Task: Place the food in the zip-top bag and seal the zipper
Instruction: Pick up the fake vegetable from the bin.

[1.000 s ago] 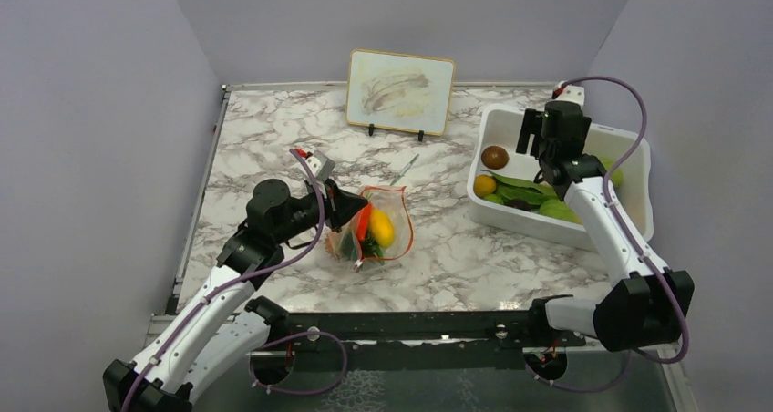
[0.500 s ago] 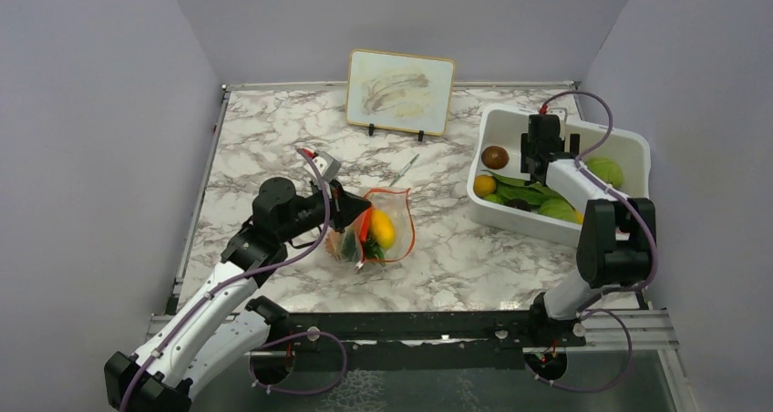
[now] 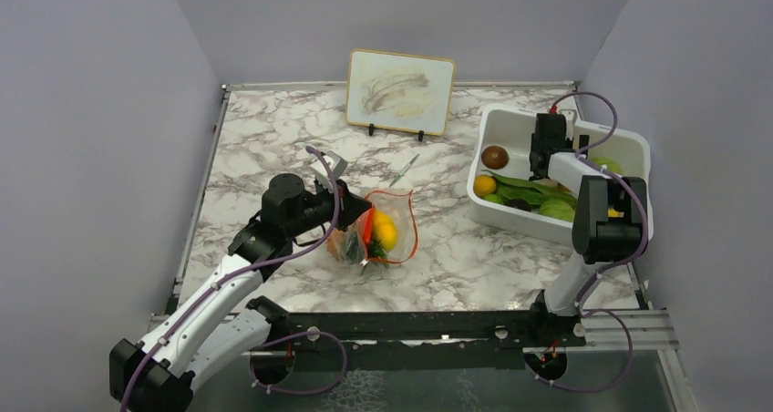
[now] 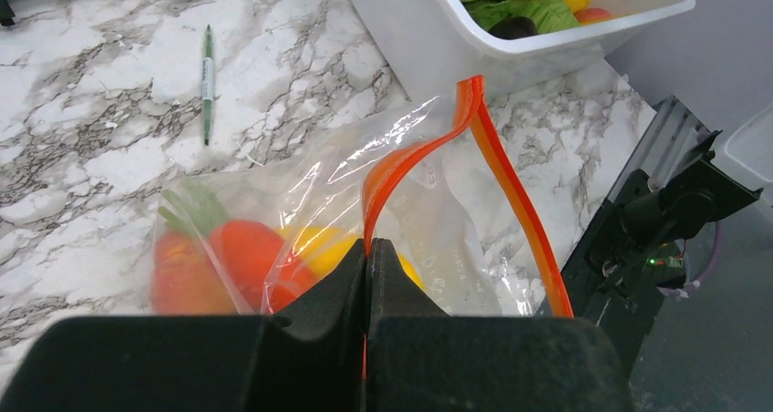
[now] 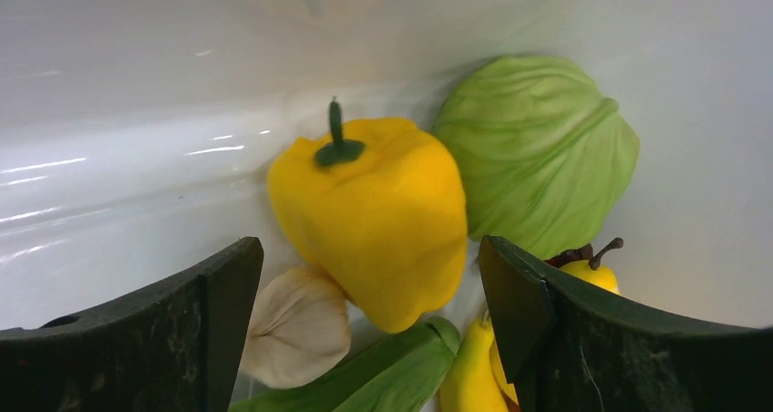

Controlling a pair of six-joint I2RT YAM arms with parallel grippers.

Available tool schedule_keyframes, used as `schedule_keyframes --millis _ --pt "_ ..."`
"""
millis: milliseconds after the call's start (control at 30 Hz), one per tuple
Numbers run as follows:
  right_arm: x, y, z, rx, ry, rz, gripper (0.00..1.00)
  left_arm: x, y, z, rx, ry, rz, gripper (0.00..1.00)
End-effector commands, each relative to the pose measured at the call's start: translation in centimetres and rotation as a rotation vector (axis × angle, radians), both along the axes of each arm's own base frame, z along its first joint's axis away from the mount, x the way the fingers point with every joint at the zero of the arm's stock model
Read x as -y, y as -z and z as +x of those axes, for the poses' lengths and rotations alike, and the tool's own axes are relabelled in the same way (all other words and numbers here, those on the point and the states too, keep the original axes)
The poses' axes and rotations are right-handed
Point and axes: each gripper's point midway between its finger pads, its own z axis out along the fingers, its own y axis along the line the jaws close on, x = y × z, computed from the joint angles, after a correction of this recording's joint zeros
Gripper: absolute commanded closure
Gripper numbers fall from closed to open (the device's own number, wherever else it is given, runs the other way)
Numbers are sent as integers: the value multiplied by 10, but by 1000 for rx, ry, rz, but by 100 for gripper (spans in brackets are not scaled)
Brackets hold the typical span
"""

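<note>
The clear zip-top bag (image 3: 390,241) lies mid-table with a yellow pepper (image 3: 385,230) and red food (image 4: 242,257) inside. Its mouth stands open, and the red-orange zipper (image 4: 401,161) loops upward. My left gripper (image 4: 367,248) is shut on the zipper strip at the bag's left edge, as the top view (image 3: 355,219) also shows. My right gripper (image 5: 366,248) is open inside the white bin, its fingers on either side of a yellow pepper (image 5: 374,211) and not touching it. A green cabbage (image 5: 538,148), a garlic bulb (image 5: 296,330) and a green pod (image 5: 365,375) lie around that pepper.
The white bin (image 3: 510,216) at the right also holds a brown fruit (image 3: 495,157), an orange fruit (image 3: 484,185) and green leaves (image 3: 524,189). A thin pen (image 3: 401,169) lies behind the bag. A framed board (image 3: 401,91) stands at the back.
My right arm has folded and lowered its gripper into the bin's back right part. My left gripper has shifted slightly right, still holding the bag.
</note>
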Motion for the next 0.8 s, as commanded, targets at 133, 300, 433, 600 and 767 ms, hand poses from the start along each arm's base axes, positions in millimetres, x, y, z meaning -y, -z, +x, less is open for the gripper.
schedule_keyframes --millis 133,300,433,600,767 --pt "29 -3 17 88 48 -54 11 2 -5 12 33 -34 -9 100" --pt "26 16 16 59 30 -12 13 3 -2 14 19 -36 -6 100" --pt "25 18 18 39 20 -7 18 1 -5 17 29 -55 -7 100" --pt "20 8 20 73 1 19 30 -2 0 17 26 -65 10 100" --pt "20 3 12 66 17 18 34 -2 2 15 28 -56 19 100"
